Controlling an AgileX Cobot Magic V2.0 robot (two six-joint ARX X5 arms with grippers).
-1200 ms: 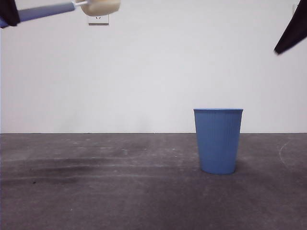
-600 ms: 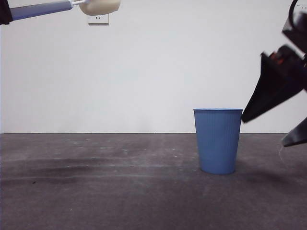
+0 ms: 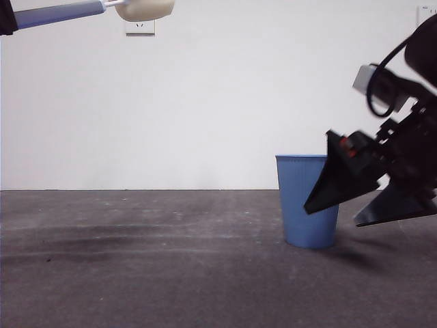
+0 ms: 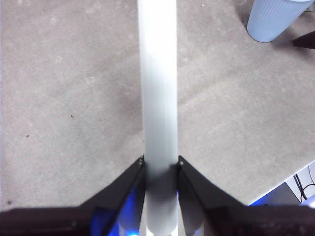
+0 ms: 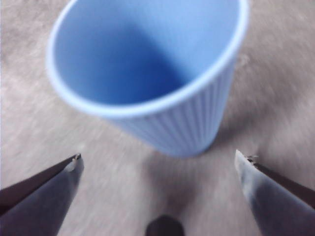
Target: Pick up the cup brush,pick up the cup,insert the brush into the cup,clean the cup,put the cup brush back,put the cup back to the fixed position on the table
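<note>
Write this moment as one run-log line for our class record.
left gripper: shut on cup brush, held high | right gripper: jaws open, closing in on cup | cup: upright on table, not gripped

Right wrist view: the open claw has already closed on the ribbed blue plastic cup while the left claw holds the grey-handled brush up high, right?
Not quite. The right wrist view shows the right claw wide open, both jaws apart from the ribbed blue plastic cup. The left claw does hold the grey-handled brush up high.

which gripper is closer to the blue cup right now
Right. The right gripper is open just beside the cup, jaws not yet around it. The left gripper is far off, holding the cup brush up high.
</note>
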